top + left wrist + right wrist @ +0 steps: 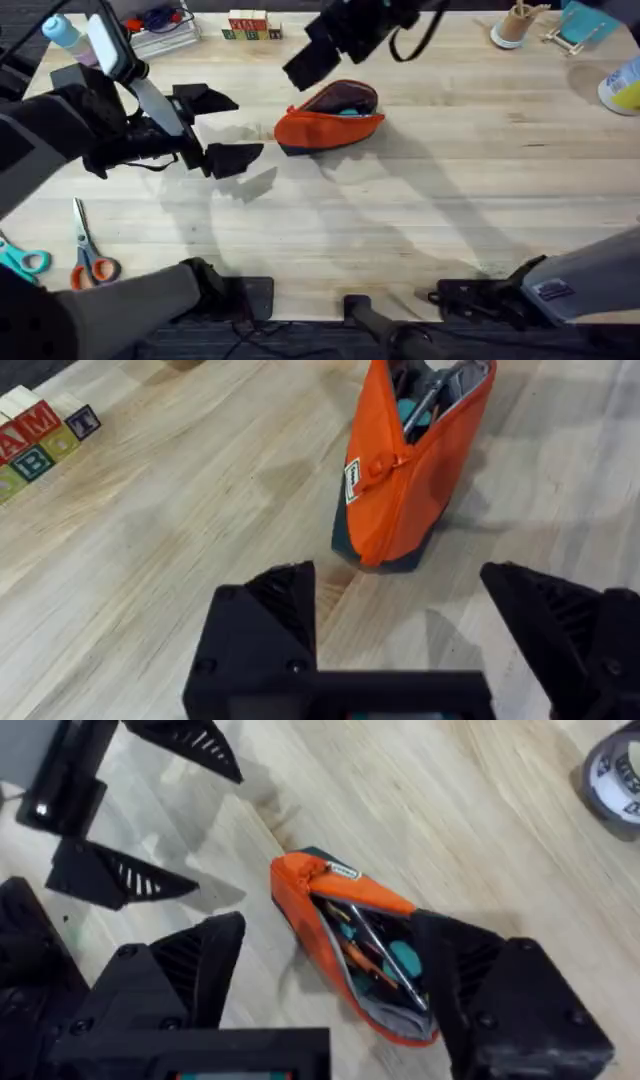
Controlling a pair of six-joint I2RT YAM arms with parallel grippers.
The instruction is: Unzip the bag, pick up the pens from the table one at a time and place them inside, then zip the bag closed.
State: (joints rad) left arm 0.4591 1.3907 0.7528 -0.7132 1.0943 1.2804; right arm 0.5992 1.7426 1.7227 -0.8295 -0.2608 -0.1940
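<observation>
The orange bag (pixel 330 120) with a navy base lies unzipped on the table (pixel 420 210), just past the middle. Inside its gaping mouth I see the silver-grey pen (pixel 378 948) and the orange pen (pixel 352 960) among teal items. In the left wrist view the bag (pixel 400 490) stands just beyond my fingers, with the silver pen (pixel 425 405) poking up inside. My left gripper (pixel 222 128) is open above the table, left of the bag and apart from it. My right gripper (pixel 335 990) hovers open above the bag's mouth, holding nothing, and appears dark in the overhead view (pixel 330 50).
Orange-handled scissors (pixel 90 262) and teal ones (pixel 25 262) lie at the front left. Letter blocks (pixel 250 27) and a wire tray (pixel 160 35) sit at the back. A cup (pixel 515 25), a bottle (pixel 625 85) and a tape roll (pixel 615 775) are at the back right.
</observation>
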